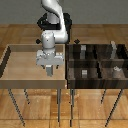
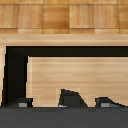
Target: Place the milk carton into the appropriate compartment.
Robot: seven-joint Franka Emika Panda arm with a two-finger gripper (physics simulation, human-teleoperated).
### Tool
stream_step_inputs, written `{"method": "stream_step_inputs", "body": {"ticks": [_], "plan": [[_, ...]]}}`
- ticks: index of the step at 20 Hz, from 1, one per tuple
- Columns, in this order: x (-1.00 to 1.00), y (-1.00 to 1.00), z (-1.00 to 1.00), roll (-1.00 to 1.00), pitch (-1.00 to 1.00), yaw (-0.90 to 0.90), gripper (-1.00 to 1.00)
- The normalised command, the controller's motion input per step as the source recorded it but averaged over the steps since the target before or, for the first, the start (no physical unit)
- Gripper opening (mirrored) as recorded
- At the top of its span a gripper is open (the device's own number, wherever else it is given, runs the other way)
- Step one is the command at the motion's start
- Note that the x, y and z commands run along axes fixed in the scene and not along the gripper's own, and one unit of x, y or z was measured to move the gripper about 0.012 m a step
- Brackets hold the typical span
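My gripper (image 1: 49,65) hangs low over the light wooden tray (image 1: 20,62) on the exterior view's left, close to the tray's right wall. Just under it a small grey box, the milk carton (image 1: 50,71), stands on the tray floor. In the wrist view the two fingertips (image 2: 22,104) sit far apart at the picture's edge, so the gripper (image 2: 62,103) is open. A dark narrow shape, the carton's top (image 2: 68,96), shows in the gap between them. I cannot tell whether the fingers touch it.
A dark wooden divided bin (image 1: 97,62) stands on the exterior view's right, against the tray. Small grey objects (image 1: 84,73) sit in some of its compartments. Both rest on thin metal legs. The tray's raised wall (image 2: 65,40) faces the wrist camera.
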Motion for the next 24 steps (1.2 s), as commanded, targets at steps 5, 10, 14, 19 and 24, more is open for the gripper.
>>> {"method": "stream_step_inputs", "body": {"ticks": [5, 10, 14, 19, 24], "plan": [[-0.40, 0.00, -0.20, 0.00, 0.00, 0.00, 1.00], [-0.40, 0.00, 0.00, 0.00, 0.00, 0.00, 1.00], [0.00, 0.00, 0.00, 0.00, 0.00, -0.04, -1.00], [0.00, 0.00, 0.00, 0.00, 0.00, 0.00, -1.00], [0.00, 0.00, 0.20, 0.00, 0.00, 0.00, -1.00]]}}
